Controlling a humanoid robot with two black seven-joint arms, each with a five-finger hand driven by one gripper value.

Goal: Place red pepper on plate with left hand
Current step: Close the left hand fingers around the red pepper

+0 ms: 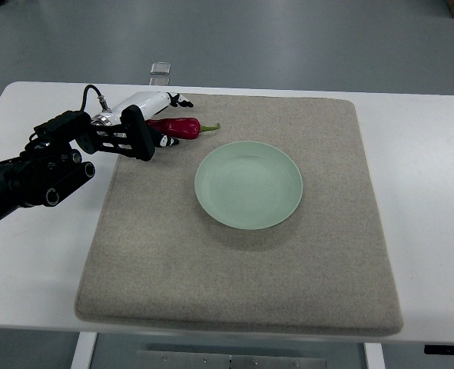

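One red chili pepper (179, 127) lies within my left hand (151, 121), fingers open on either side of its blunt end, stem pointing away. I judge this position readies a lift toward the pale green plate (211, 204), empty just beyond my fingertips on the mat (234, 292).

You have a single top view, set high on the robot's own side and tilted steeply down. It faces away from the robot across the white table (426, 154), so the table's near edge runs along the bottom of the picture and its far edge sits near the top, with grey floor (288, 38) beyond. It stands far enough back to take in the whole beige mat (234, 269). No second view overlaps it.
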